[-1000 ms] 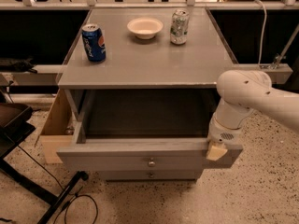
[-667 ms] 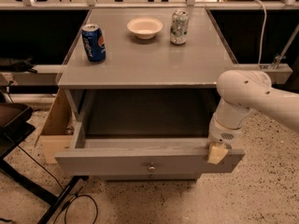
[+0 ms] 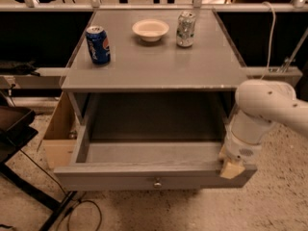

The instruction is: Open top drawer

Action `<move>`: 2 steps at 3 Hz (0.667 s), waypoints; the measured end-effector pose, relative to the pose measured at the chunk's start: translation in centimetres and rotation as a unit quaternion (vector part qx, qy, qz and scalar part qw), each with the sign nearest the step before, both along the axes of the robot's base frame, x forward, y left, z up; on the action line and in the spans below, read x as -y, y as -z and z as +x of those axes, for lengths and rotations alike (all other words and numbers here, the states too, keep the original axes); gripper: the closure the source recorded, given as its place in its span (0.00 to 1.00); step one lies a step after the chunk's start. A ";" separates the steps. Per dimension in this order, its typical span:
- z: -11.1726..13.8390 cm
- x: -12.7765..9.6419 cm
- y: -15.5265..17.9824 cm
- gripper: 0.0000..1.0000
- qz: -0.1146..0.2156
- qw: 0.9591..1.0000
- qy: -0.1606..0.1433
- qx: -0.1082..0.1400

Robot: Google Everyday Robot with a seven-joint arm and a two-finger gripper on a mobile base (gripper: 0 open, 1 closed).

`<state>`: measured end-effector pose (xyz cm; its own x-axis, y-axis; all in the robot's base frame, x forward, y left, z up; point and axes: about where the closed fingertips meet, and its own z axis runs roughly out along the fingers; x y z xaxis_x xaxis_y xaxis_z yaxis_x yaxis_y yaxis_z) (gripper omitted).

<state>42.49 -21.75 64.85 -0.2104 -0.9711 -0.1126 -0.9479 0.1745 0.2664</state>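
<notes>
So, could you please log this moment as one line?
top drawer: open | tool: at front-right corner | tabletop: bowl, blue can, silver can

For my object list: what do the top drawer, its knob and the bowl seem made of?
The top drawer: probably painted wood or board, matte even grey. Its knob: looks metal, small pale glint. The bowl: ceramic or plastic, smooth cream surface; which one is unclear. The gripper is at the drawer front's right end.

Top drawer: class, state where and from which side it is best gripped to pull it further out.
Probably the round knob centred on the flat front of the top drawer, approached from the front: it alone protrudes. The tool sits at that front's right end.
</notes>
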 end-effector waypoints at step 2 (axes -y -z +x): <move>-2.4 0.5 -0.2 1.00 0.011 1.000 0.007 -0.014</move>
